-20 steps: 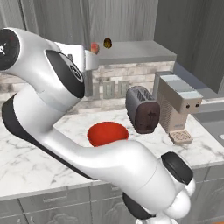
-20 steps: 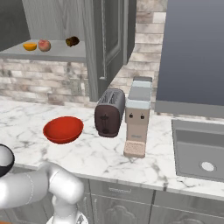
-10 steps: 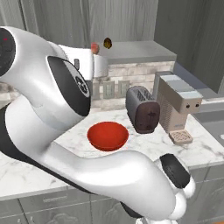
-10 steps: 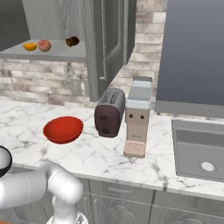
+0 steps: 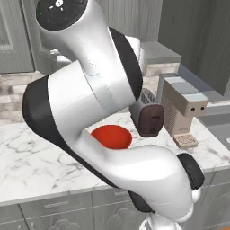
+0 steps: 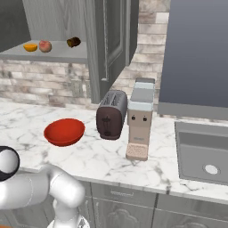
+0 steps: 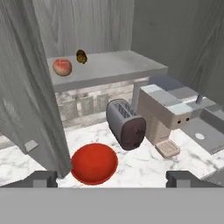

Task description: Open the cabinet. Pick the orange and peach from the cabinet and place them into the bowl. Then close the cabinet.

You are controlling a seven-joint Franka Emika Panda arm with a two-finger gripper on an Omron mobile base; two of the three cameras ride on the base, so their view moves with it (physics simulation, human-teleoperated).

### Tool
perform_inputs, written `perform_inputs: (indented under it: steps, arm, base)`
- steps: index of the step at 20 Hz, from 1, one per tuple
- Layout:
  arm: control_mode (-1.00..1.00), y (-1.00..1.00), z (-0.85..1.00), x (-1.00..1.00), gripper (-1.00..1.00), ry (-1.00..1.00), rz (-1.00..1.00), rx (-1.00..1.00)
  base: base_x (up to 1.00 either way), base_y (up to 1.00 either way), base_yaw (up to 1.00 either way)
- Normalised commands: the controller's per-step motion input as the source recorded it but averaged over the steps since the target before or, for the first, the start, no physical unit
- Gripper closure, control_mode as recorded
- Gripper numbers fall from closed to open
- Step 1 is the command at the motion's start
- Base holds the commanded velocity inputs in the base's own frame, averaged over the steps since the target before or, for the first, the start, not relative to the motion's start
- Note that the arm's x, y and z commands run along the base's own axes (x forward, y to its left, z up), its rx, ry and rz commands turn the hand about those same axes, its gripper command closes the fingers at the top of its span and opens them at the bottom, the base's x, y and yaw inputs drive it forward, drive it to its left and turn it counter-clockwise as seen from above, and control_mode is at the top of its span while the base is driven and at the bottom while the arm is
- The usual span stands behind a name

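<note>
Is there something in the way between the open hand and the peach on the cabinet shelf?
Nothing visible blocks it. In the hand view the pale pink-tan round peach lies exposed on the grey shelf; the grey wood-grain cabinet door hangs open at the left, beside the path.

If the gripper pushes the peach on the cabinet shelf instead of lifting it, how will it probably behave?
The peach looks round and rests on a flat shelf, so it would probably roll rather than slide. No rim shows at the shelf's front, so it might drop to the counter. It looks smooth, so the open gripper should probably close around its middle.
</note>
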Motion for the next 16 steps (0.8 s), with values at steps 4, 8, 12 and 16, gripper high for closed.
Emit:
perform_inputs:
  steps: [4,8,12,16]
  arm:
    - [-1.00,-0.61,-0.01,-0.11,-1.00,-0.15,0.08,0.14]
    - [-1.00,-0.38,-0.15,0.00,-1.00,-0.18,0.20,0.15]
    - [-1.00,-0.24,-0.25,0.04,-1.00,-0.17,0.38,0.14]
    - [-1.00,-0.26,-0.22,0.06,-1.00,-0.10,0.42,0.14]
  base:
    - [0.00,0.00,0.00]
    - [0.00,0.00,0.00]
    - [0.00,0.00,0.00]
    - [0.00,0.00,0.00]
